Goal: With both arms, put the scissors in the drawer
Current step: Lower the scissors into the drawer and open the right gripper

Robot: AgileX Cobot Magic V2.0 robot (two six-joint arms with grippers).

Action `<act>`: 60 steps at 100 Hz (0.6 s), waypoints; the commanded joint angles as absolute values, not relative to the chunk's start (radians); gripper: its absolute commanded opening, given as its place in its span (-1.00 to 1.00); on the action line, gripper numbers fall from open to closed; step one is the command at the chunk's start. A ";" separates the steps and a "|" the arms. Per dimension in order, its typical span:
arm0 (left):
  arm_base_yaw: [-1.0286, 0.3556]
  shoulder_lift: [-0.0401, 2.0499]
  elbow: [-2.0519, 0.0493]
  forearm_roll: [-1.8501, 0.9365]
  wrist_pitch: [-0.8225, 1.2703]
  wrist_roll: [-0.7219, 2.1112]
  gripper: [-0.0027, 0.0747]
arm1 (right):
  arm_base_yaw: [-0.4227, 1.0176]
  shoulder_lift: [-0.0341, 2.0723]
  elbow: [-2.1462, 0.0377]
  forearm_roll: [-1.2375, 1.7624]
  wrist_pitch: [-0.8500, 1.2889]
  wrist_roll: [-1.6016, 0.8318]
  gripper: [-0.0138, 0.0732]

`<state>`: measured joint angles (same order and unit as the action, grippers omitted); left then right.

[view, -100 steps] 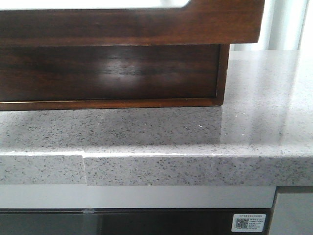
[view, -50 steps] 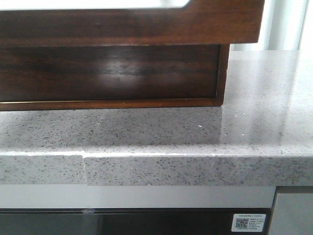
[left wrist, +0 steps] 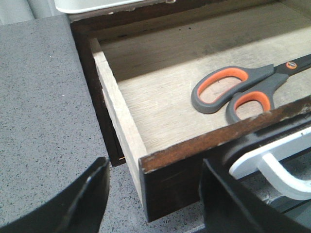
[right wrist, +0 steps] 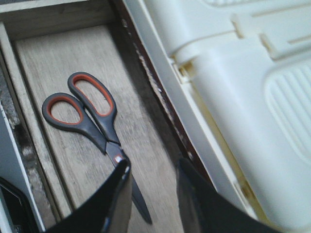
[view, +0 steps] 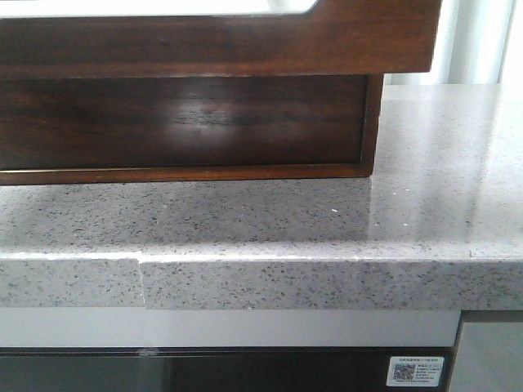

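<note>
**Listener:** Where are the scissors?

**Me:** The grey-and-orange scissors (left wrist: 243, 87) lie flat on the pale floor of the pulled-out drawer (left wrist: 121, 126), handles nearest its front.

**Listener:** And your grippers?

**Me:** My left gripper (left wrist: 153, 194) hangs wide and empty, straddling the drawer's front corner. My right gripper (right wrist: 153, 194) hovers above the blades, its fingers slightly apart, holding nothing.

**Listener:** What's left?

**Me:** Closing, I judge: push the dark front straight in. The speckled counter (left wrist: 43, 97) beside it is bare; a white plastic lid (right wrist: 243, 97) sits just beside the drawer's far edge.
</note>
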<state>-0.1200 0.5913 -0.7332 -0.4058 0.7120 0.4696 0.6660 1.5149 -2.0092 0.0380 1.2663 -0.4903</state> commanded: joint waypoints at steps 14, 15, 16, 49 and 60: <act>-0.127 0.596 -0.767 -0.428 0.641 0.461 0.06 | 0.456 1.310 -1.770 0.059 1.185 -0.314 -0.20; -0.127 0.596 -0.767 -0.428 0.641 0.461 0.06 | 0.447 1.304 -1.746 0.063 1.178 -0.314 -0.20; -0.127 0.596 -0.767 -0.428 0.641 0.461 0.06 | 0.430 1.292 -1.734 0.071 1.163 -0.314 -0.20; -0.127 0.596 -0.767 -0.428 0.641 0.461 0.06 | 0.047 1.034 -1.202 0.277 0.839 -0.314 -0.20; -0.127 0.596 -0.767 -0.428 0.641 0.461 0.06 | 0.009 0.952 -1.055 0.316 0.768 -0.314 -0.20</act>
